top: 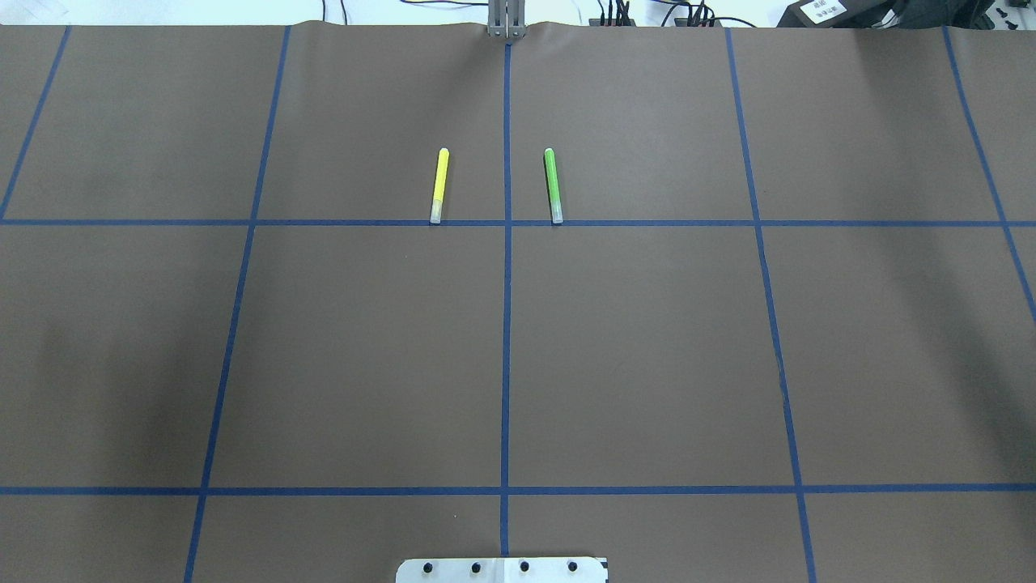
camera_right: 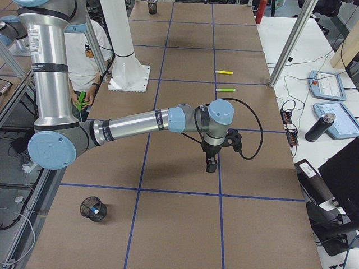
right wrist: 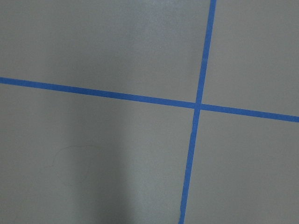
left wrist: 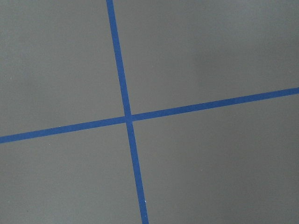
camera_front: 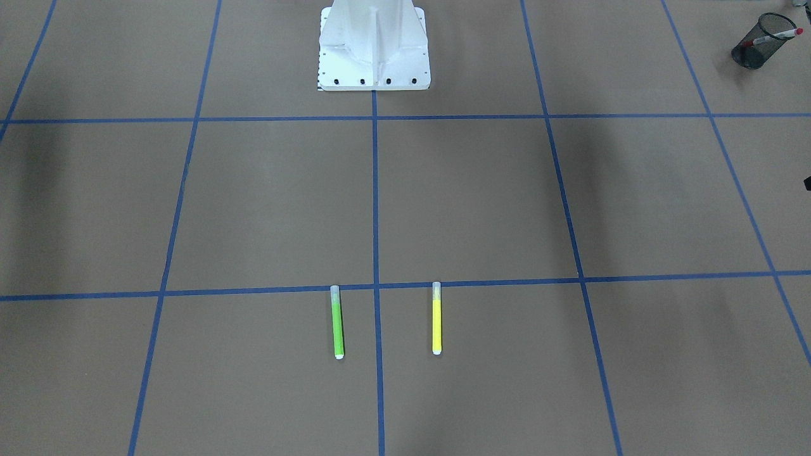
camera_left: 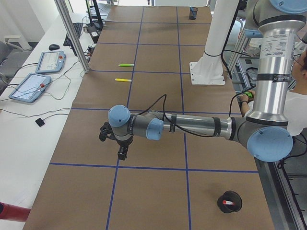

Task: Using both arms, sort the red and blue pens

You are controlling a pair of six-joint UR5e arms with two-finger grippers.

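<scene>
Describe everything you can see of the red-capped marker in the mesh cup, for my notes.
The red-capped marker is slim, with a white barrel bearing dark print and a red cap. It leans inside a black mesh cup. The cap end is up and pokes past the rim, and the lower part sits down in the cup. The cup stands on the brown table toward the robot's left end. Nothing but the cup touches the marker.
</scene>
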